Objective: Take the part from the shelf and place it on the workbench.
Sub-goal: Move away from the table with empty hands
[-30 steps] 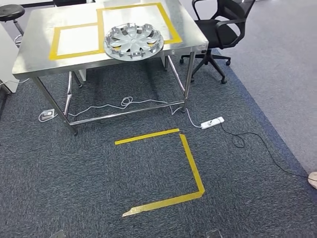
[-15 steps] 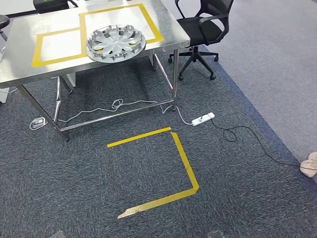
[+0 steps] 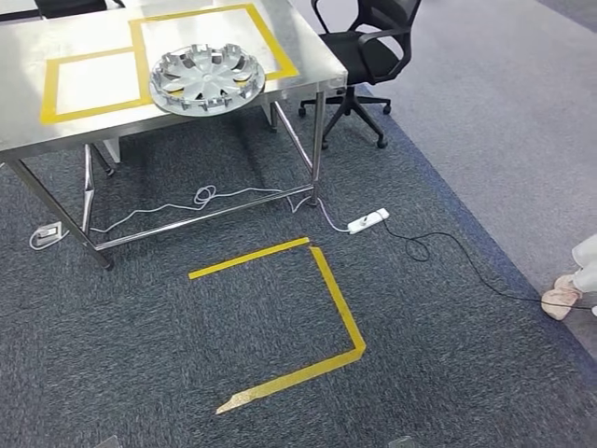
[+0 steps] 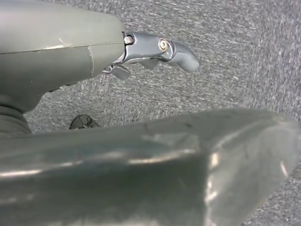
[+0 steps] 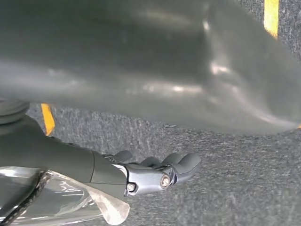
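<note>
Our left hand (image 4: 156, 49) hangs over the carpet (image 3: 437, 373) with fingers stretched out, holding nothing; our right hand (image 5: 156, 172) hangs likewise, fingers out and empty. The hubcap (image 3: 207, 77) lies flat on the steel table (image 3: 91, 131), well ahead of both hands, overlapping the yellow tape squares. Yellow tape (image 3: 338, 308) marks the carpet between us and the table.

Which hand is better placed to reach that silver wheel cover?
Left, marginally: the wheel cover lies on the robot's left side. Both left hand and right hand hang empty over carpet, far from the table.
</note>
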